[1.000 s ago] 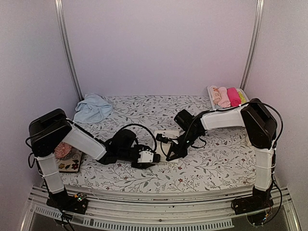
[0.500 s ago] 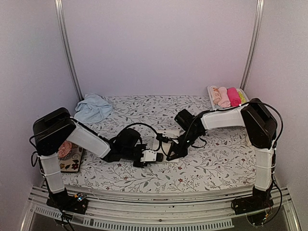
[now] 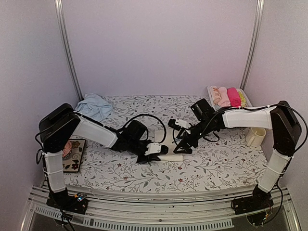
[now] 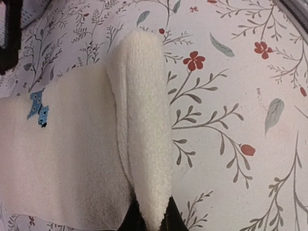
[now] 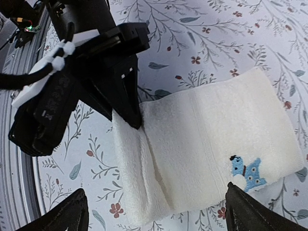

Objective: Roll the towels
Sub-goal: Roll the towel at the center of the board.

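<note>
A cream towel [image 5: 216, 139] with a small blue embroidered figure lies flat on the flowered cloth at the table's middle [image 3: 174, 157]. Its near edge is folded over into a thick lip [image 4: 144, 120]. My left gripper [image 4: 151, 219] is shut on that lip, and it also shows in the right wrist view [image 5: 130, 113] and from above [image 3: 161, 153]. My right gripper [image 5: 159, 216] hovers over the towel, open wide with nothing between its fingers, just right of the left one [image 3: 185, 146]. A light blue towel [image 3: 94, 107] lies crumpled at the back left.
A white tray [image 3: 211, 89] at the back right holds rolled pink and hot-pink cloths. A cream cup [image 3: 255, 137] stands near the right edge. A pink knitted lump [image 3: 71, 150] sits on a dark patterned mat at the left edge.
The right gripper has opened, let go of the towel and drawn back up and to the right. The left gripper has slid right and shut on the towel's folded edge.
</note>
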`<state>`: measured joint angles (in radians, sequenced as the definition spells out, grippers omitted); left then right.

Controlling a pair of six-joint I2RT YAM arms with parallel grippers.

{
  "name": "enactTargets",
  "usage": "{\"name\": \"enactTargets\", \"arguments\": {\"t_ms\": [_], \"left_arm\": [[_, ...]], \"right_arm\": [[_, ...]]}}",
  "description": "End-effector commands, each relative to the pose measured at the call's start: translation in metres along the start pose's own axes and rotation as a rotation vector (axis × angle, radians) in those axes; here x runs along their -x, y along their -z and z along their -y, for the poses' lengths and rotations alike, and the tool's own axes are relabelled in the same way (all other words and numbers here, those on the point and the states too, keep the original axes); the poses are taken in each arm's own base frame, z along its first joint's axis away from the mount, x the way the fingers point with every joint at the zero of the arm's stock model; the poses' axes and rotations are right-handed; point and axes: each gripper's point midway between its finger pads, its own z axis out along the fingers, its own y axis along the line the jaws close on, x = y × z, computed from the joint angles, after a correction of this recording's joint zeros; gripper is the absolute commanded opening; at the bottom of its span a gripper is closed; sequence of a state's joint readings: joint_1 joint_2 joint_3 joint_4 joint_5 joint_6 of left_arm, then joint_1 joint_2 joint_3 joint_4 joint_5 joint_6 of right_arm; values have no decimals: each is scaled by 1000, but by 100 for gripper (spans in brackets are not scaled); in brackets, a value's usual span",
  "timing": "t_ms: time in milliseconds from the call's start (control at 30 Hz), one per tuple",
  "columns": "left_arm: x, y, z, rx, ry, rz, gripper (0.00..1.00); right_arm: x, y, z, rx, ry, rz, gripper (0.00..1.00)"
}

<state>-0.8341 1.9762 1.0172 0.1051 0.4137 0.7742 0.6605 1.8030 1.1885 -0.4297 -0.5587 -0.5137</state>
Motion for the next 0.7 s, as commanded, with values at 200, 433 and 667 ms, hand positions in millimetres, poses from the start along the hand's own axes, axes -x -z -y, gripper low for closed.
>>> {"name": "enactTargets", "arguments": {"t_ms": [200,433,667], "left_arm": [[-18,-4,-2,-185,248,-11,0],[-20,-6,-3,-253,327,-18,0],[-16,-1,-10,-367,467,21,0]], "right_arm": [[22,74,21,-421,98,221,99],[14,54,-3,-212,63,295,99],[5,35,-11,-127,20,356,99]]}}
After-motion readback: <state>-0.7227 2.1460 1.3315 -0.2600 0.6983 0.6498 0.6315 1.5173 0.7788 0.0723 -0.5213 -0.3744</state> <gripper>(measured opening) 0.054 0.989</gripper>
